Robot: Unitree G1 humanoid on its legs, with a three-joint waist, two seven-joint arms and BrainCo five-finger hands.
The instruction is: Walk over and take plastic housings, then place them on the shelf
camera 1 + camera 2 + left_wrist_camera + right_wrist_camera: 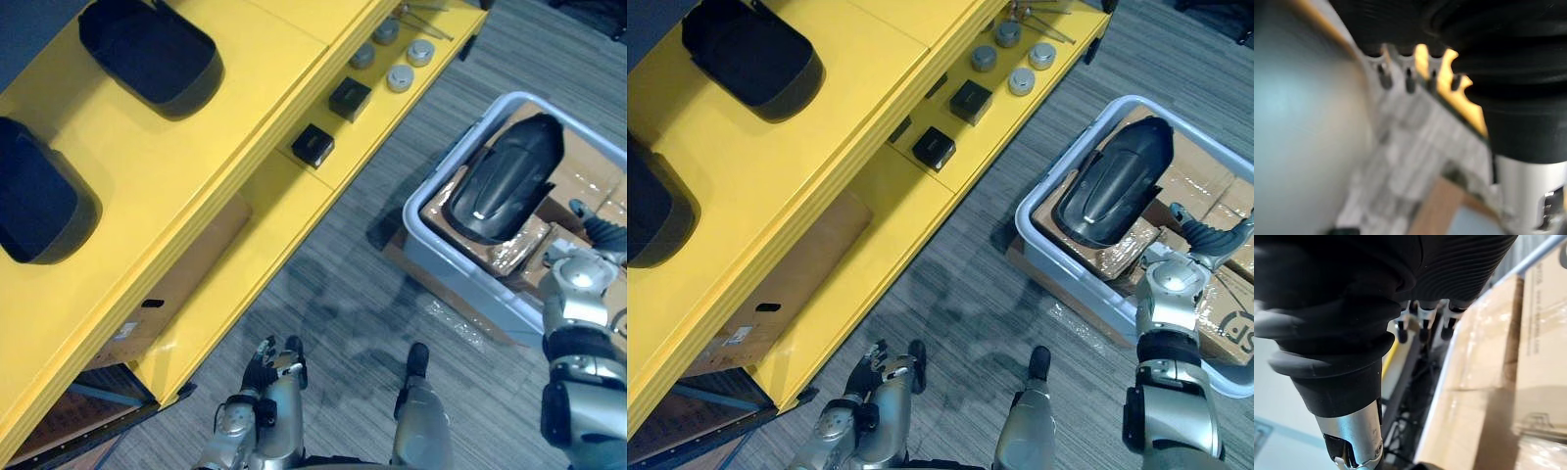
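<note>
1. You are over grey carpet (372,294); an open strip of it runs between the shelf's edge and the bin.
2. On the left, the yellow shelf (196,166) carries two housings on its top tier: one far housing (147,54) and one near housing (34,196). Both are matt black, rounded tubs. Bare yellow lies between them and along the front edge.
3. On the lower tier you have two small black boxes (313,145) and four grey discs (400,78). A cardboard box (186,274) sits underneath.
4. Your left hand (263,370) hangs low by the shelf's near corner, fingers loose and holding nothing.
5. On the right, the grey bin (441,264) holds one third housing (505,176): long, glossy black, curved and tapering. It lies on taped cardboard parcels (588,166).
6. Your right hand (1205,238) is over the bin near that housing and apart from it, fingers relaxed and empty.
</note>
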